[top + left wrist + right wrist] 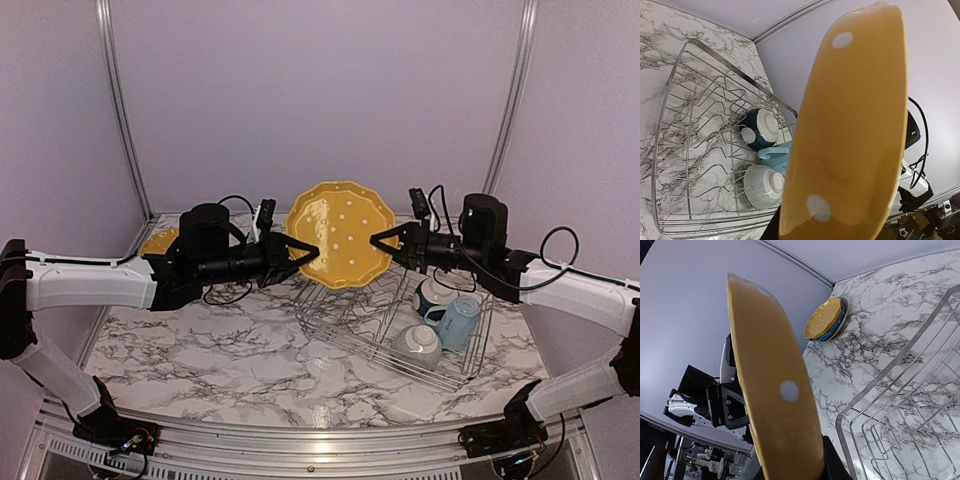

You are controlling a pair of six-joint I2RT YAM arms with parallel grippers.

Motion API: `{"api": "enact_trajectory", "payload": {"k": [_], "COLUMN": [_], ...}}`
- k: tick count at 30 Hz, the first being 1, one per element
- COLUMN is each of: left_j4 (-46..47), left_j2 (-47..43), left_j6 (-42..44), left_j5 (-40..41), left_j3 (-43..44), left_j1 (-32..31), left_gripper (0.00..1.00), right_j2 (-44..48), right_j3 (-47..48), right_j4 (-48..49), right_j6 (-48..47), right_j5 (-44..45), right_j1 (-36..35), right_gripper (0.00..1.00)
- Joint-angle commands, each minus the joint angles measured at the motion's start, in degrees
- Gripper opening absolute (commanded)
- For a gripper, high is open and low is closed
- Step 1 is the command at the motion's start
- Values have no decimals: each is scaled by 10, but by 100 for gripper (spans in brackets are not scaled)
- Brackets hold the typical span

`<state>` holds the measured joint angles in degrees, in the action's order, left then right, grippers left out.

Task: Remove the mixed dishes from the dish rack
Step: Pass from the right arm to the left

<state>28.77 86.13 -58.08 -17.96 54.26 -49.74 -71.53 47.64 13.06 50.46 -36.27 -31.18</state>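
Observation:
A yellow scalloped dotted plate [340, 234] hangs upright in the air above the silver wire dish rack [345, 338]. My left gripper [306, 250] is shut on its left rim and my right gripper [380, 240] is shut on its right rim. The plate fills the left wrist view [855, 130] and the right wrist view [775, 390], hiding most of the fingers. At the rack's right end sit a dark bowl [436, 292], a light blue mug [459, 320] and a pale grid-pattern bowl [418, 344], all upside down or tipped. A cream plate shows under a blue plate at the far left of the table.
A second yellow plate lies stacked on a blue plate [158, 241] at the far left of the marble table, also in the right wrist view [826, 319]. The rack's upright dividers [700, 130] stand bare. Purple walls and metal rails enclose the table.

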Motion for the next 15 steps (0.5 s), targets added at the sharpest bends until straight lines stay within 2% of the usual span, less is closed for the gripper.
{"api": "enact_trajectory", "payload": {"k": [1,3,5,8,11,13,15], "left_j4": [40,41,52,80,100,107,107], "left_j2": [-2,-3,-5,-11,-22,-31,-46], "left_j6": [-28,-34,-43,-64,-80,-86,-91], "left_j5": [4,4,1,-6,-9,-11,-11], "left_j3": [5,3,-3,-20,-38,-49,-60], "left_j1": [1,5,11,25,43,55,69], "left_gripper": [0,0,0,0,0,0,0], "right_j2": [9,9,11,18,26,29,33], "right_j3": [30,36,40,44,41,41,44], "right_j4": [64,46,24,-3,-20,-29,-43], "right_j6": [-19,-28,-42,-58,-67,-72,-81], "right_j5": [23,34,49,68,84,91,97], "right_j1": [-16,-16,-16,-16,-16,-16,-16], "right_gripper": [0,3,13,35,65,78,82]}}
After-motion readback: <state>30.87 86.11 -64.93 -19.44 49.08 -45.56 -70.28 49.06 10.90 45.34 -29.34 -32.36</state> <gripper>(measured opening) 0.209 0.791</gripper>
